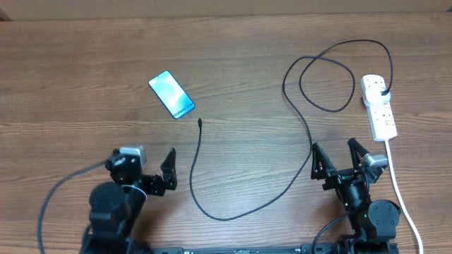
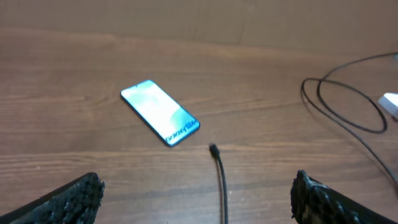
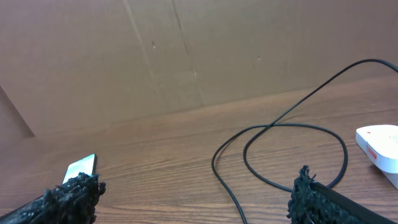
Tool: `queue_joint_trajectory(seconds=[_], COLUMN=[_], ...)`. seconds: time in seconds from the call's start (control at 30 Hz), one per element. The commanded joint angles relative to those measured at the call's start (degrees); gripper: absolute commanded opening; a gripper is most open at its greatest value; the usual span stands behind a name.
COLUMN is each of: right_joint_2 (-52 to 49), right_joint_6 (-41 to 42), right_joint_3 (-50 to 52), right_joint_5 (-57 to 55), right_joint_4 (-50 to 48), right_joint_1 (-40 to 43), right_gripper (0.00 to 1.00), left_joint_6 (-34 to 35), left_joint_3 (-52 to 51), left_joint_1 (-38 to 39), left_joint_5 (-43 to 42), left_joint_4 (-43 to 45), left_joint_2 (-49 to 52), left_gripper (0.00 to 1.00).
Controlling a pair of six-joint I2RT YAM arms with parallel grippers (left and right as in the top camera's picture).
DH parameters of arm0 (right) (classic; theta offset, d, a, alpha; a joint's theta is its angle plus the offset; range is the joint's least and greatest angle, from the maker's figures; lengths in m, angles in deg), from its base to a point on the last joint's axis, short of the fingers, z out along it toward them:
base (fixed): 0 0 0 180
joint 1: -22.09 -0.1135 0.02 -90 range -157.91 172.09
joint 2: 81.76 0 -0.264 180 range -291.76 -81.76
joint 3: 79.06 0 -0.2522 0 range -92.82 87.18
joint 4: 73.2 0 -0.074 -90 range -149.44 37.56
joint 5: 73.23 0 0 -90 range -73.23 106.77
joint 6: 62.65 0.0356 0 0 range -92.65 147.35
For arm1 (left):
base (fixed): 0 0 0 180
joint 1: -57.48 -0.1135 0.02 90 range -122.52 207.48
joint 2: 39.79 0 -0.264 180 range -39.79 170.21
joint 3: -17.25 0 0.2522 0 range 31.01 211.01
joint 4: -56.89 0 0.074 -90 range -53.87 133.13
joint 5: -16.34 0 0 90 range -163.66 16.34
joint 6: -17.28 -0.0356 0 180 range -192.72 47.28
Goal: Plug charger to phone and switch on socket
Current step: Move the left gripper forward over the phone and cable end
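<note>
Brown wood-grain tabletop (image 1: 233, 42) fills the scene, with a cardboard wall (image 3: 186, 50) at its far edge. On the left, towards the far side, the phone (image 1: 171, 94) lies flat and slanted, screen lit. The charger (image 1: 212, 212) swings in a long curve across the near middle, and its connector tip (image 1: 200, 123) rests just beside the phone's near end, not touching it. Its other end loops on the far right and is plugged into the socket (image 1: 379, 106). A white cord (image 1: 399, 183) trails from the socket towards the near edge. The left gripper (image 1: 150, 161) and right gripper (image 1: 333, 152) sit near, jaws spread wide, holding nothing.
</note>
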Motion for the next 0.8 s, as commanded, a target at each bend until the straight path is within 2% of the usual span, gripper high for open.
queue_joint_trajectory(seconds=[0.0,0.17,0.3,0.4,0.77], right_joint_2=[0.57,0.57,0.57,0.57,0.57], right_joint_6=[-0.35,-0.35,-0.35,-0.35,-0.35], right_joint_3=[0.63,0.63,0.61,0.63,0.63], right_joint_5=[-0.57,-0.57,-0.57,-0.57,-0.57], right_joint_4=[-0.46,-0.46,-0.46,-0.46,-0.46], right_joint_1=[-0.24,-0.24,-0.24,-0.24,-0.24], right_gripper=[1.0,1.0,1.0,1.0,1.0], left_joint_6=[0.76,0.94,2.1,2.1,2.54], left_joint_3=[8.39,19.37,28.35,31.93,32.44], left_joint_1=[-0.24,-0.24,-0.24,-0.24,-0.24], left_joint_5=[0.28,2.16,6.84,6.05,1.05], left_joint_4=[-3.37,-11.56,-21.44,-25.31,-25.09], left_joint_2=[6.62,16.83,26.03,31.1,42.42], left_gripper=[1.0,1.0,1.0,1.0,1.0])
